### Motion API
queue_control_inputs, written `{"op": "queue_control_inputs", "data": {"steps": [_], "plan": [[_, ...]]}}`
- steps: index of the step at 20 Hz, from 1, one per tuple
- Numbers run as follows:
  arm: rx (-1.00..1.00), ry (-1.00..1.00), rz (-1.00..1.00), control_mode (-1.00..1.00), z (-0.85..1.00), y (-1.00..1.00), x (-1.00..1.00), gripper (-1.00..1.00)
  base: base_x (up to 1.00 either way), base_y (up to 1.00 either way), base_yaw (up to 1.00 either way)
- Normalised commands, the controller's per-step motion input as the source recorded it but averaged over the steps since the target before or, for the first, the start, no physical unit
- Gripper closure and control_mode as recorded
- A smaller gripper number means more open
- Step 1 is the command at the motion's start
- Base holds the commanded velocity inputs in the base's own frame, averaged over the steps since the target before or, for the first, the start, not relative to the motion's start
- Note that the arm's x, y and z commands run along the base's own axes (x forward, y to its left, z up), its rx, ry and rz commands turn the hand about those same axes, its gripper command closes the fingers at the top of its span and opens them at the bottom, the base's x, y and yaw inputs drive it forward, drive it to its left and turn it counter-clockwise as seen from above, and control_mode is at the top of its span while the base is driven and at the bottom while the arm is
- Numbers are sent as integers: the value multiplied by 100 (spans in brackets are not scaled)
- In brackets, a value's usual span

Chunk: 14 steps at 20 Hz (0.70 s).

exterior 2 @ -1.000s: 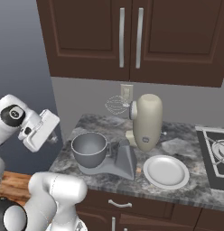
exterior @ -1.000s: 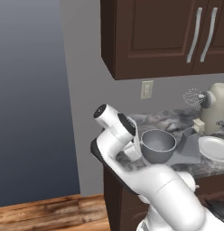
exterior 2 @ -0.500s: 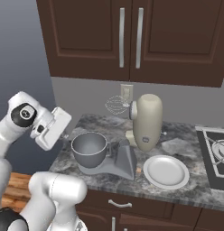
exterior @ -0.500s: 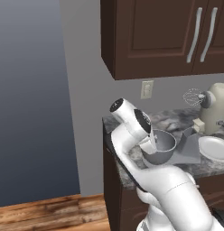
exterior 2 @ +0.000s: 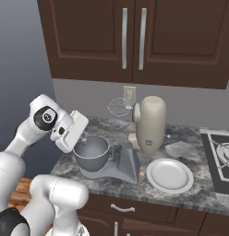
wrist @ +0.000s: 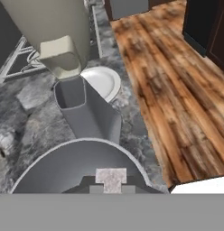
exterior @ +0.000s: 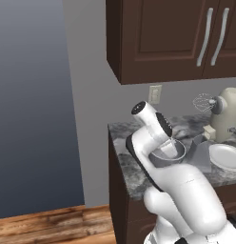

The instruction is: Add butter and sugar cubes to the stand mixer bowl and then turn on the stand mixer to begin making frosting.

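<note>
The grey metal stand mixer bowl (exterior 2: 95, 154) (exterior: 159, 156) sits on the flat grey base of the stand mixer (exterior 2: 151, 124) (exterior: 227, 119), whose cream head is tilted back with the wire whisk raised. My gripper (exterior 2: 81, 137) (exterior: 175, 148) hangs over the bowl's left rim, pointing down into it. In the hand view the gripper (wrist: 111, 184) is shut on a small pale sugar cube (wrist: 111, 178), with the bowl's inside (wrist: 64, 167) right beneath it. The butter is hidden from me.
A flat white plate (exterior 2: 171, 174) (wrist: 102, 80) lies on the granite counter right of the mixer base. A stove top (exterior 2: 222, 152) is at the far right. Dark cabinets hang above. The counter's left end drops to a wooden floor (wrist: 177, 90).
The arm has swung from left of the counter's end to the right. The hand, still shut, now hangs over the bowl's rim.
</note>
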Motion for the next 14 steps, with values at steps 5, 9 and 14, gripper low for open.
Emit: {"op": "queue_control_inputs", "data": {"steps": [5, 9, 14], "plan": [[3, 2, 0, -100, -16, -24, 47, 100, 0, 0, 0], [2, 1, 0, -100, -29, -3, 26, 100, 0, 0, 0], [3, 3, 0, -100, -42, 0, 3, 100, 0, 0, 0]]}}
